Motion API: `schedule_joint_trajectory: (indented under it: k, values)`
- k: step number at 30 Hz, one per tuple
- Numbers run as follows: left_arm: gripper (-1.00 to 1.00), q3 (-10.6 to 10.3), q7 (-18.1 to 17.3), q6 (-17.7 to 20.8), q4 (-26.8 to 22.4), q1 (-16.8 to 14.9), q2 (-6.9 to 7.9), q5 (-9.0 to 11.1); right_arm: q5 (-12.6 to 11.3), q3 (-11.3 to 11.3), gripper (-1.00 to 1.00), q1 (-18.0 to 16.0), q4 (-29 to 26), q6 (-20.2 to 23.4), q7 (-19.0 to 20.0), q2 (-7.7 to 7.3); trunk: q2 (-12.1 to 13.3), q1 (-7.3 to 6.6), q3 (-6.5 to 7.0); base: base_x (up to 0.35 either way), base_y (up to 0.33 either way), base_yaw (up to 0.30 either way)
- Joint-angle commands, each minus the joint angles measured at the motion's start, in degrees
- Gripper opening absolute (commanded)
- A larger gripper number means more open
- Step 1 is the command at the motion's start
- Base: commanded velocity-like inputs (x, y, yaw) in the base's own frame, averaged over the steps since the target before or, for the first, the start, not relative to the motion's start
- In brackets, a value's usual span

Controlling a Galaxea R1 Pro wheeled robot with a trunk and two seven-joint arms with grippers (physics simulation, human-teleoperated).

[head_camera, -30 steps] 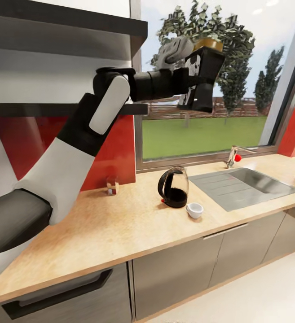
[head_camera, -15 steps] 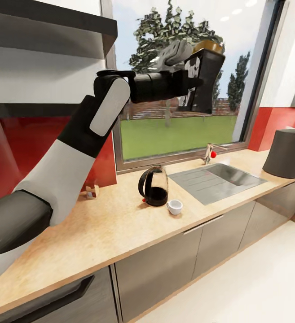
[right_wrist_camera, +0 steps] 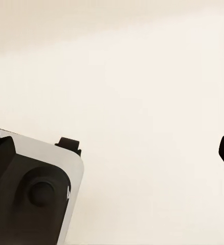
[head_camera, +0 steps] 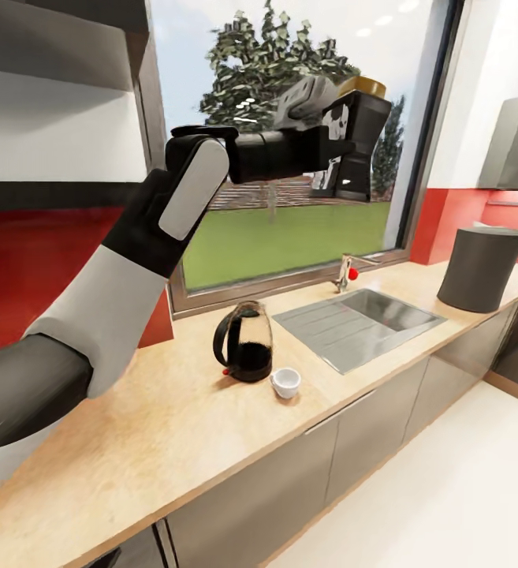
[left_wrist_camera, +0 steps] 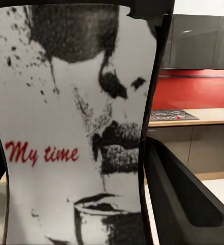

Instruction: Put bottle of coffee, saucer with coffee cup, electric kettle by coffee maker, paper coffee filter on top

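Left arm: I see my big black-and-white left arm (head_camera: 144, 260) reaching up high in front of the window.
Left tool: my left tool (head_camera: 345, 138) is clamped on the small dark bottle of coffee with a yellow lid and white label (head_camera: 352, 130), held up in the air, well above the desk.
Bottle close up: in the left wrist view the white label (left_wrist_camera: 76, 127) with a dark face picture and the red words "My time" sits right between the black fingers (left_wrist_camera: 183, 194).
Desk: the long pale beige wood-look desk (head_camera: 156, 426) runs across below, over glossy dark cabinets (head_camera: 290, 489).
Kettle: the dark rounded glassy electric kettle with a loop handle (head_camera: 244, 342) stands upright on the desk, left of the sink.
Cup: the small white coffee cup (head_camera: 285, 383) sits on the desk just beside the kettle, on the near side.
Sink: the flat steel sink (head_camera: 357, 323) is set in the desk, with a tap (head_camera: 345, 272) that has a red knob behind it.
Coffee maker: the tall charcoal-grey coffee maker (head_camera: 479, 268) stands on the desk far to the right, well apart from the kettle.
Right tool: I cannot tell if my right tool is apart or together; the right wrist view shows a dark and white piece (right_wrist_camera: 30, 189) against a plain pale surface.
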Motion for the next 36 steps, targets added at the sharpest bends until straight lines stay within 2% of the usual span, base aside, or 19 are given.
schedule_joint_trajectory:
  k: [1, 12, 36]
  values:
    - [-1.0, 0.06, -0.19, 0.26, 0.02, -0.07, -0.01, 0.03, -0.01, 0.2, 1.0, -0.1, 0.19, -0.32, 0.02, -0.01, -0.07, 0.04, -0.09, 0.281, -0.155, -0.273]
    - [-1.0, 0.07, -0.19, 0.27, 0.03, -0.07, -0.01, 0.03, 0.0, 0.23, 1.0, -0.1, 0.15, -0.35, -0.03, -0.01, -0.07, 0.04, -0.09, 0.203, -0.231, -0.28]
    - [-1.0, -0.1, -0.19, 0.23, 0.98, -0.06, -0.01, 0.03, 0.07, 0.25, 1.0, -0.1, 0.1, -0.32, -0.02, -0.01, -0.07, 0.04, -0.09, 0.009, -0.306, -0.282]
